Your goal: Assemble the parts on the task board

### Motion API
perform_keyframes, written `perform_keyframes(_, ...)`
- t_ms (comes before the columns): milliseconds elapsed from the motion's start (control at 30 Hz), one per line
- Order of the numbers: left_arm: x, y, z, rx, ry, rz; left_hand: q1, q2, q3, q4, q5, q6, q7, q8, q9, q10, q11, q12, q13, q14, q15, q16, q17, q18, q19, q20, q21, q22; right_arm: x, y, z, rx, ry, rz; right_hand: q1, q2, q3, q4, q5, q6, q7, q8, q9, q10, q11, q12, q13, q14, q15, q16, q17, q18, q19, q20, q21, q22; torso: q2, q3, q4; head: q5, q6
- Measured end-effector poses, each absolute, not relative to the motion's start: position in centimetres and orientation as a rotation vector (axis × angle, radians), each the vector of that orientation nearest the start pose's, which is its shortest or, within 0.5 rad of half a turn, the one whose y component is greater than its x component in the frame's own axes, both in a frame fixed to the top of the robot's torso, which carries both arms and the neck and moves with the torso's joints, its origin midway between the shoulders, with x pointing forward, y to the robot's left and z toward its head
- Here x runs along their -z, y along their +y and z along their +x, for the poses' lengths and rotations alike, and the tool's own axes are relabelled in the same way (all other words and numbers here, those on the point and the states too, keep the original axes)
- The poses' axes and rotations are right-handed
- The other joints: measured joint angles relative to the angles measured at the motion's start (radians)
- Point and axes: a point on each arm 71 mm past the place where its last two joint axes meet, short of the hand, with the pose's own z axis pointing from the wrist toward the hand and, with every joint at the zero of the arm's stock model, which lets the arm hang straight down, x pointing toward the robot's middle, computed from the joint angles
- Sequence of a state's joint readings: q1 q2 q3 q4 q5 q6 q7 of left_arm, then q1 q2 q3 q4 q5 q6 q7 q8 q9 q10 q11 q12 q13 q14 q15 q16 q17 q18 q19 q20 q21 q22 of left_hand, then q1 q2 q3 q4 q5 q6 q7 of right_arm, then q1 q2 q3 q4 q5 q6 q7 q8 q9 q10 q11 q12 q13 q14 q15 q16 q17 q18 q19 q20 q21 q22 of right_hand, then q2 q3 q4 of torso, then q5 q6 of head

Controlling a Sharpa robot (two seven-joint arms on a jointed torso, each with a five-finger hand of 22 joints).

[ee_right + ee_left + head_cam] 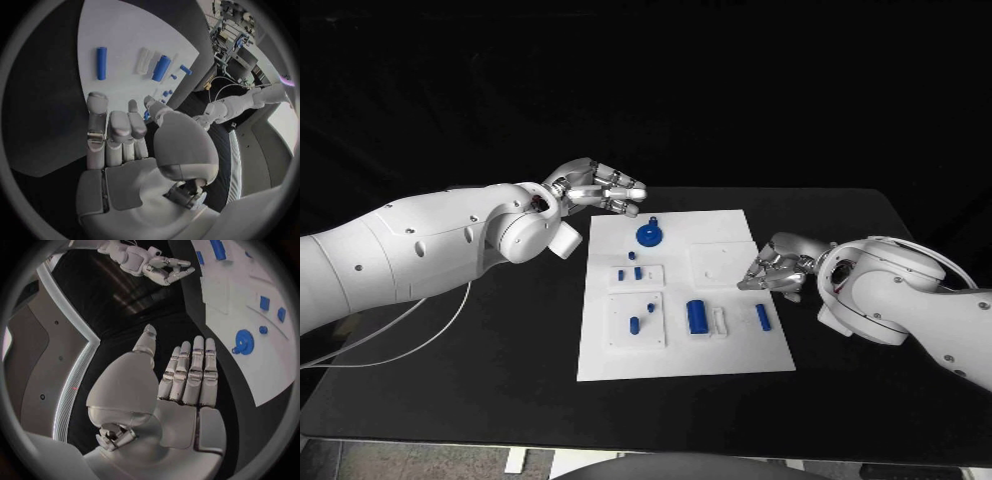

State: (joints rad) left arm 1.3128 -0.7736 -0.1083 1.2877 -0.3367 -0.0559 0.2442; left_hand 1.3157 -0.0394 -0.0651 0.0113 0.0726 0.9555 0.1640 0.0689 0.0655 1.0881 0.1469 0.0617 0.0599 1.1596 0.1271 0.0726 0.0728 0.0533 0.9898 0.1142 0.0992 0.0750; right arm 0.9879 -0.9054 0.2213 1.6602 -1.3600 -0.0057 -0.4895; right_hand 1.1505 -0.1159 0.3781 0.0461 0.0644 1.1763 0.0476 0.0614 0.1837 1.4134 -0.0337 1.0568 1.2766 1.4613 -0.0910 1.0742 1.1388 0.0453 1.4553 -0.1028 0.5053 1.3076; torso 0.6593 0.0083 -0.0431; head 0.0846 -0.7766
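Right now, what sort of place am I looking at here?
Most likely a robotics lab or test bench. A white task board with small blue parts lies on a black table, both robot hands hover empty beside it, and racks of equipment stand behind.

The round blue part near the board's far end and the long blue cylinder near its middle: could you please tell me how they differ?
The round blue part is a flat disc with a small knob at its edge; the long blue cylinder is a plain rod lying on its side. The round blue part lies nearer the left hand, the long blue cylinder nearer the right hand. Both are blue and rest untouched on the task board.
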Motion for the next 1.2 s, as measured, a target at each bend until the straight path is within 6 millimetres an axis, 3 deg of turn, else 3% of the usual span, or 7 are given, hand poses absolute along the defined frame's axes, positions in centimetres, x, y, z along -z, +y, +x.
perform_keyframes(167, 16.5, 22.9, 53.2, 1.390, 1.710, -0.705, 0.004, 0.004, -0.003, -0.003, 0.000, 0.000, 0.000, 0.000, 0.000, 0.000, 0.000, 0.000, 0.000, 0.000, 0.000, 0.000, 0.000, 0.000, 0.000, 0.000, 0.000, 0.000, 20.7, -22.1, 45.6, -0.405, 2.083, 0.105, -0.003, -0.030, 0.004, 0.037, -0.006, 0.004, 0.006, 0.000, -0.043, 0.000, 0.000, 0.000, -0.002, 0.000, 0.000, 0.000, -0.003, 0.000, -0.001, 0.001, 0.000, 0.000, 0.000, 0.0001, -0.0023, -0.012, 0.003)
perform_keyframes(500, 16.5, 23.2, 53.1, 1.392, 1.705, -0.701, 0.004, 0.004, -0.004, -0.019, 0.000, 0.000, 0.000, 0.000, 0.000, 0.000, 0.000, 0.000, 0.000, -0.007, 0.000, 0.000, 0.000, 0.000, -0.015, 0.007, -0.008, -0.001, 22.3, -23.3, 44.8, -0.238, 2.181, 0.085, -0.034, -0.084, -0.007, 0.090, -0.014, 0.021, 0.003, 0.000, -0.009, -0.005, 0.005, -0.027, -0.014, -0.004, 0.004, -0.012, -0.007, 0.000, -0.007, -0.004, -0.053, 0.000, -0.001, -0.0019, 0.0000, -0.026, 0.012)
perform_keyframes(533, 16.5, 23.2, 53.1, 1.392, 1.704, -0.701, 0.004, 0.004, -0.004, -0.019, 0.000, 0.000, 0.000, 0.000, 0.000, 0.000, 0.000, 0.000, 0.000, -0.011, 0.003, 0.000, 0.000, -0.011, -0.015, 0.006, -0.010, -0.001, 22.5, -23.3, 44.7, -0.231, 2.188, 0.086, -0.040, -0.090, -0.013, 0.095, -0.014, 0.019, 0.005, 0.000, -0.007, -0.005, 0.005, -0.027, -0.014, -0.004, 0.004, -0.012, -0.007, 0.000, -0.009, -0.002, -0.054, 0.000, -0.001, -0.0019, 0.0000, -0.026, 0.012)
perform_keyframes(733, 16.5, 23.1, 53.1, 1.393, 1.705, -0.697, 0.004, 0.004, -0.004, -0.019, 0.000, 0.000, 0.000, 0.000, 0.000, 0.000, 0.000, 0.000, 0.000, -0.011, 0.003, 0.000, 0.000, -0.015, -0.022, 0.007, -0.013, -0.001, 23.2, -23.3, 44.7, -0.181, 2.219, 0.089, -0.047, -0.098, -0.029, 0.133, -0.014, 0.010, 0.006, 0.000, 0.016, -0.013, 0.005, -0.032, -0.015, -0.004, 0.004, -0.019, -0.005, 0.000, -0.010, -0.001, -0.059, 0.000, 0.000, -0.0023, 0.0013, -0.030, 0.009)
perform_keyframes(900, 16.5, 23.0, 53.1, 1.393, 1.707, -0.696, 0.004, 0.004, -0.004, -0.019, 0.000, 0.000, 0.000, 0.000, 0.000, 0.000, 0.000, 0.000, 0.000, -0.015, 0.007, 0.000, 0.000, -0.015, -0.022, 0.007, -0.013, -0.001, 23.6, -23.6, 44.8, -0.141, 2.231, 0.081, -0.052, -0.102, -0.029, 0.142, -0.014, 0.010, 0.006, 0.000, 0.047, -0.013, 0.005, -0.036, -0.015, -0.004, 0.004, -0.024, 0.000, 0.000, -0.010, -0.001, -0.062, 0.000, 0.000, -0.0035, 0.0008, -0.032, 0.008)
perform_keyframes(1000, 16.6, 23.0, 53.1, 1.392, 1.708, -0.696, 0.004, 0.004, -0.004, -0.019, 0.000, 0.000, 0.000, 0.000, 0.000, 0.000, 0.000, 0.000, 0.000, -0.018, 0.004, 0.000, 0.000, -0.015, -0.021, 0.007, -0.013, -0.001, 24.0, -23.3, 44.8, -0.128, 2.240, 0.067, -0.052, -0.102, -0.030, 0.146, -0.014, 0.004, 0.002, 0.003, 0.103, -0.013, 0.005, -0.040, -0.011, -0.004, 0.004, -0.031, 0.009, 0.000, -0.010, -0.001, -0.068, 0.000, 0.000, -0.0024, -0.0004, -0.031, 0.008)
perform_keyframes(1200, 16.7, 22.9, 53.1, 1.393, 1.711, -0.694, 0.004, 0.004, -0.004, -0.019, 0.000, 0.000, 0.000, 0.000, 0.000, 0.000, 0.000, 0.000, 0.000, -0.021, 0.006, 0.000, 0.000, -0.015, -0.029, 0.007, -0.017, -0.001, 24.2, -22.4, 44.9, -0.130, 2.238, 0.046, -0.051, -0.101, -0.022, 0.139, -0.014, 0.007, -0.001, 0.010, 0.110, -0.012, 0.005, -0.040, -0.008, -0.004, 0.004, -0.031, 0.010, 0.000, -0.010, -0.001, -0.068, 0.000, 0.001, -0.0005, 0.0014, -0.029, 0.007)
